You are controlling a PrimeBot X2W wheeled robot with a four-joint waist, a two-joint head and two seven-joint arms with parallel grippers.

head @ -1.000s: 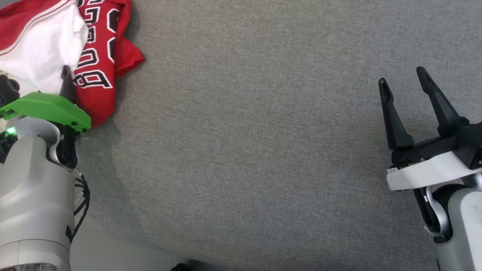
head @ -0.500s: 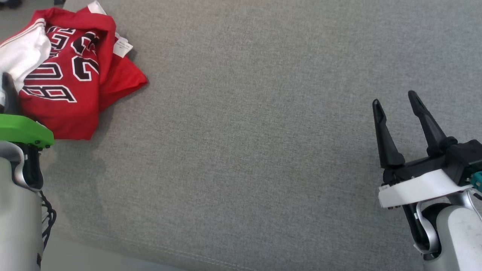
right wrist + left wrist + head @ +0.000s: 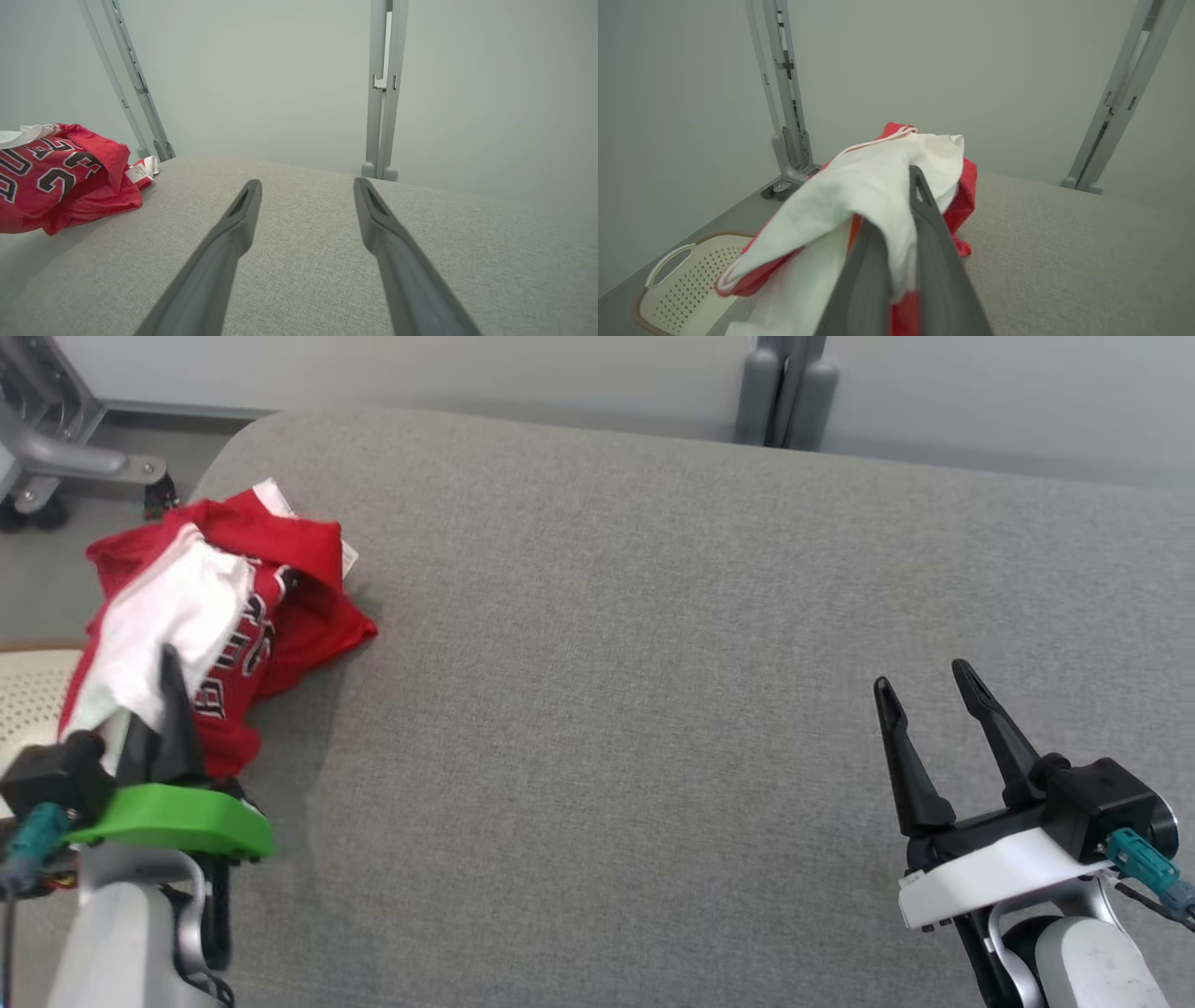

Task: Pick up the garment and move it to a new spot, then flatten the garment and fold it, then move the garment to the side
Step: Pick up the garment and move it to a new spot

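Note:
The garment [image 3: 233, 616] is a crumpled red jersey with black-and-white lettering and a white lining, bunched at the left end of the grey cushion [image 3: 653, 663]. My left gripper [image 3: 163, 695] is shut on its white fabric [image 3: 859, 186], which drapes over and between the dark fingers [image 3: 931, 233] and is raised at that end. Far to the right, my right gripper [image 3: 924, 700] hovers open above bare cushion, nothing between its fingers [image 3: 233, 228]. The jersey [image 3: 60, 177] also lies at the left of the right wrist view.
A cream perforated basket [image 3: 677, 280] sits on the floor left of the cushion. Grey metal stand legs [image 3: 784, 383] rise behind the cushion's far edge, and a wheeled frame [image 3: 56, 448] stands at the back left. The cushion's left edge runs close by the jersey.
The head camera has tilted up, bringing the cushion's far edge and the floor into view. My left gripper closed on the jersey's white fabric and raised it. The right gripper stays open.

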